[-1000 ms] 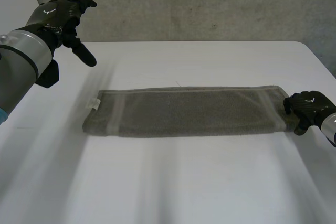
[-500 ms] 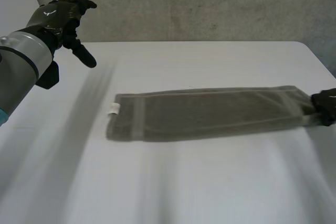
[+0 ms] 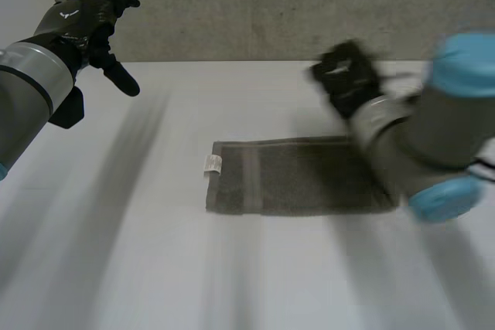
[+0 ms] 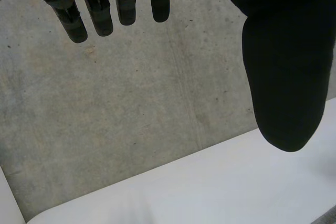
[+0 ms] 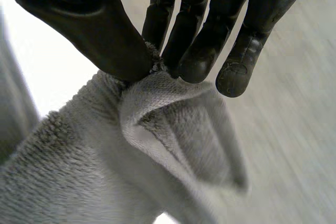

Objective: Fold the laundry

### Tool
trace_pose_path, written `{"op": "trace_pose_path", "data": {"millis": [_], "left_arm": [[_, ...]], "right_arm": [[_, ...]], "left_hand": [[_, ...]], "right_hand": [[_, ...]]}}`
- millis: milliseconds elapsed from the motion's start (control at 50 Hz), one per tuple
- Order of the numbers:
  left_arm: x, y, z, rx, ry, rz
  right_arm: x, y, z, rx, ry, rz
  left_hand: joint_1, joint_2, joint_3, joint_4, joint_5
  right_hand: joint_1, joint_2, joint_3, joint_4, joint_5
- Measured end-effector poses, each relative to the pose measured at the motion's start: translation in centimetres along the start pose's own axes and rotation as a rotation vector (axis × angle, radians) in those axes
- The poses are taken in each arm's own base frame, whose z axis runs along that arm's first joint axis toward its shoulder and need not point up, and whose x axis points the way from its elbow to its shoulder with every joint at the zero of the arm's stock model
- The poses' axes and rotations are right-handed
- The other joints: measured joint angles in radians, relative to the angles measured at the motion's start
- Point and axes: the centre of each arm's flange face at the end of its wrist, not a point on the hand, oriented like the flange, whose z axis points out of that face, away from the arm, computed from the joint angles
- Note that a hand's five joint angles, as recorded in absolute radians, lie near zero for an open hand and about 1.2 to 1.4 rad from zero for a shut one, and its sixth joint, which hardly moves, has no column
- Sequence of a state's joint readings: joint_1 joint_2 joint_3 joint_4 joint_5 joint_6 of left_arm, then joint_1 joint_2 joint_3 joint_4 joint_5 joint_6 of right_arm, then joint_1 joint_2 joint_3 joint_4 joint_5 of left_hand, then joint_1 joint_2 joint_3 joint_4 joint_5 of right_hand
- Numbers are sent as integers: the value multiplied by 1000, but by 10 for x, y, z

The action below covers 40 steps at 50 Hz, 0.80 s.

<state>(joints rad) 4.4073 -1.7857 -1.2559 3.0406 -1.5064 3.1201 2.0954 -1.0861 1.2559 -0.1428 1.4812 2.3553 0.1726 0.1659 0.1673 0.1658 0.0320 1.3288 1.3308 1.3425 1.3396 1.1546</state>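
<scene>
A grey towel (image 3: 298,185) lies folded in a long strip across the middle of the white table (image 3: 116,268), its white label (image 3: 212,164) at the left end. My right hand (image 3: 346,77) is raised over the strip's right part. In the right wrist view its thumb and fingers (image 5: 195,51) pinch an edge of the towel (image 5: 157,140), which hangs below them. My left hand (image 3: 87,23) is held high over the table's far left corner, away from the towel. Its fingers (image 4: 100,9) and thumb are straight and hold nothing.
A grey concrete wall (image 3: 271,5) runs behind the table's far edge. My right arm (image 3: 433,137) reaches across the towel's right end and covers it.
My right hand has closed on the towel's right end and swung it up and leftward over the strip. The towel slid right. The left hand has stayed where it was.
</scene>
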Motion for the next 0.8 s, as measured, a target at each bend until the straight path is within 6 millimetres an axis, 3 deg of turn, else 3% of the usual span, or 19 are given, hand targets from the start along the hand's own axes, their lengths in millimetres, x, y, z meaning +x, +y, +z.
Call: {"op": "trace_pose_path", "data": {"millis": [20, 60, 100, 200, 240, 300, 320, 400, 500, 540, 600, 760, 800], "left_arm": [[0, 0, 0, 0, 0, 0], [0, 1, 0, -1, 1, 0], [1, 1, 0, -2, 1, 1], [1, 4, 1, -8, 4, 1], [1, 5, 1, -11, 4, 1], [2, 7, 2, -16, 5, 1], [2, 8, 2, -18, 6, 0], [3, 10, 3, -23, 10, 1], [3, 13, 4, -32, 13, 3], [3, 14, 4, -35, 13, 4], [3, 16, 5, -39, 14, 4], [3, 21, 6, -52, 14, 3], [4, 22, 7, -54, 15, 3]], "right_arm": [[-9, -5, -1, 13, -21, -1], [-57, -27, -10, 67, -124, -8], [-88, -35, -17, 91, -195, -16], [-153, -37, -31, 106, -336, -38], [-164, -34, -33, 100, -360, -42], [-177, -27, -35, 80, -386, -43], [-177, -26, -35, 74, -383, -40], [-159, -31, -35, 58, -335, -4], [-100, -29, -34, 2, -206, 128], [-75, -16, -36, -47, -157, 194], [-58, 6, -41, -114, -129, 255], [-42, 83, -57, -318, -135, 344], [-40, 100, -59, -354, -142, 362]], "left_hand": [[0, 0, 0, 0, 0], [0, 0, 0, 0, 0], [0, 0, 0, 0, 0], [0, 0, 0, 0, 0], [0, 0, 0, 0, 0], [0, 0, 0, 0, 0], [0, 0, 0, 0, 0], [0, 0, 0, 0, 0], [0, 0, 0, 0, 0], [0, 0, 0, 0, 0], [0, 0, 0, 0, 0], [0, 0, 0, 0, 0], [0, 0, 0, 0, 0]], "right_hand": [[0, 0, 0, 0, 0], [0, 0, 0, 0, 0], [0, 0, 0, 0, 0], [-27, -27, -24, -19, -20], [-211, -214, -220, -212, -221], [-777, -781, -783, -769, -806], [-960, -956, -958, -944, -986], [-1083, -1080, -1098, -1078, -1093], [-1093, -1080, -1098, -1078, -1093], [-1093, -1080, -1098, -1078, -1093], [-1093, -1080, -1098, -1078, -1093], [-1087, -1080, -1097, -1078, -1090], [-986, -983, -997, -992, -990]]}}
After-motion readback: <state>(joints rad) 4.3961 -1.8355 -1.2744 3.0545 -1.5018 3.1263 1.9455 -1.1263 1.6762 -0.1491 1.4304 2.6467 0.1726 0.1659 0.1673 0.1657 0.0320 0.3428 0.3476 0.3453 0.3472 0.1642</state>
